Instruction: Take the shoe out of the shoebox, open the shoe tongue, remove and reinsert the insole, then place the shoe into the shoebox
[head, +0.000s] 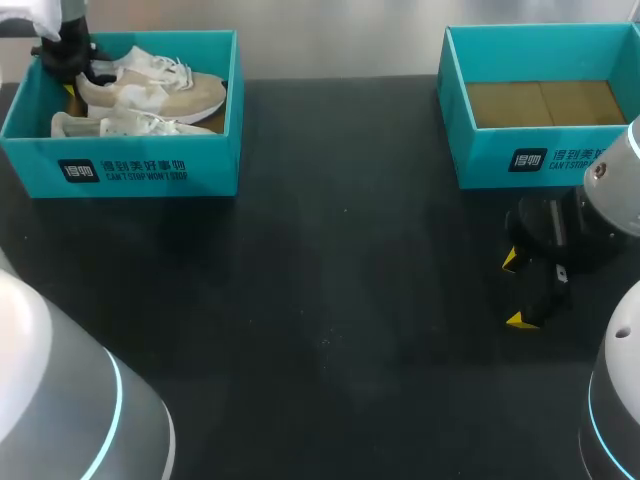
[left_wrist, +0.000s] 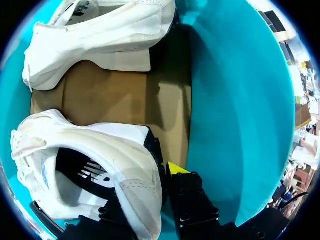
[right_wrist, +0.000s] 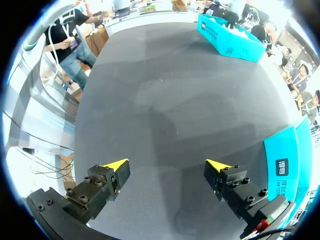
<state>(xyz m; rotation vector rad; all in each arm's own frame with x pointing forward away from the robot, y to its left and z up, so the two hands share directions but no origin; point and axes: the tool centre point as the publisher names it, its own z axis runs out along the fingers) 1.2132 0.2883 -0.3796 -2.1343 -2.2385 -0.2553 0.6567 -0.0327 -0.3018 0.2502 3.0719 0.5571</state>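
Near right: right hand (head: 514, 290) hangs wide open, holding nothing, over dark tabletop (head: 320, 300), just short of empty shoebox (head: 520, 150). Far left: left hand (head: 80, 75) down inside full shoebox (head: 140, 170), at heel of shoe (left_wrist: 125, 165); grip cannot be told. Likely risks: soft heel collar folds and shoe slips on lift, or shoe snags second shoe (left_wrist: 100, 30) close beside it and drags box. Broad matte stretch separates boxes.

A dark, matte surface (head: 330, 300) fills most of the head view. At the surface's far right corner stands a second teal box (head: 480, 150), open at the top, with a brown cardboard floor in two panels. Black print marks the box wall that faces the surface's middle, as the right wrist view also shows.
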